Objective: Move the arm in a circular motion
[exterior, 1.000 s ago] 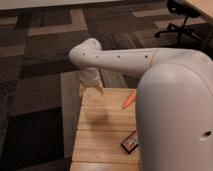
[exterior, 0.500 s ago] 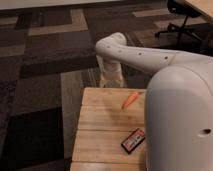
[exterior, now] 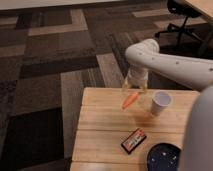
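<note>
The off-white arm point(exterior: 170, 61) reaches in from the right, with its rounded elbow point(exterior: 142, 50) above the far edge of the wooden table point(exterior: 105, 125). The ribbed wrist points down from the elbow. The small tan gripper point(exterior: 135, 86) hangs well above the table's far edge, right behind an orange carrot point(exterior: 130, 100), and holds nothing that I can see. The arm's thick base fills the lower right corner.
A white cup point(exterior: 161, 103) stands to the right of the carrot. A black and red packet point(exterior: 133, 140) lies near the front edge, with a dark blue plate point(exterior: 164, 157) to its right. An office chair point(exterior: 182, 20) stands at the back right on patterned carpet.
The elbow and gripper have swung to the right along the table's far edge. The arm has uncovered more of the table, and the cup and the plate now show.
</note>
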Robot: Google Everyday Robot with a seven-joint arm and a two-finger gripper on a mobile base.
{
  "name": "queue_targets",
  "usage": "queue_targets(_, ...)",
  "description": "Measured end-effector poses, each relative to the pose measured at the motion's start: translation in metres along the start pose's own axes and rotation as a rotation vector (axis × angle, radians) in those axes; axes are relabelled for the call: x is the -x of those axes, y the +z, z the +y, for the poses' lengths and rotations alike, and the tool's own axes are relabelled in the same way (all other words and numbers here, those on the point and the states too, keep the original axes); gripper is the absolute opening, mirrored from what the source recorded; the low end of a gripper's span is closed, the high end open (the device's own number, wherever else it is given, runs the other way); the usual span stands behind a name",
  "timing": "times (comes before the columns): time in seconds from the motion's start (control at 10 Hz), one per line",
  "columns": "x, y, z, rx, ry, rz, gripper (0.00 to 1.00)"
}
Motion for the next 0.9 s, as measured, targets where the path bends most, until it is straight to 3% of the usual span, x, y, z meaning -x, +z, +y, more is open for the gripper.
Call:
queue_targets(0.1,-0.047,-0.011,-0.012,-0.033,0.034,-0.019,0.65)
queue_targets(0.3,-0.11,-0.023,0.01,-0.074,-0.01,-0.023,0.65)
queue_targets(0.5,-0.153,-0.026,0.065,-0.068,-0.122,0.02,0.65)
queue_targets(0.7,-0.195,-0.026,0.161,-0.006,-0.312,0.082,0.65)
queue_targets(0.8,-0.202,-0.026,0.213,0.026,-0.44,0.1,0.65)
queue_targets(0.9,-0.192,-0.023,0.247,0.037,-0.538,0.093,0.65)
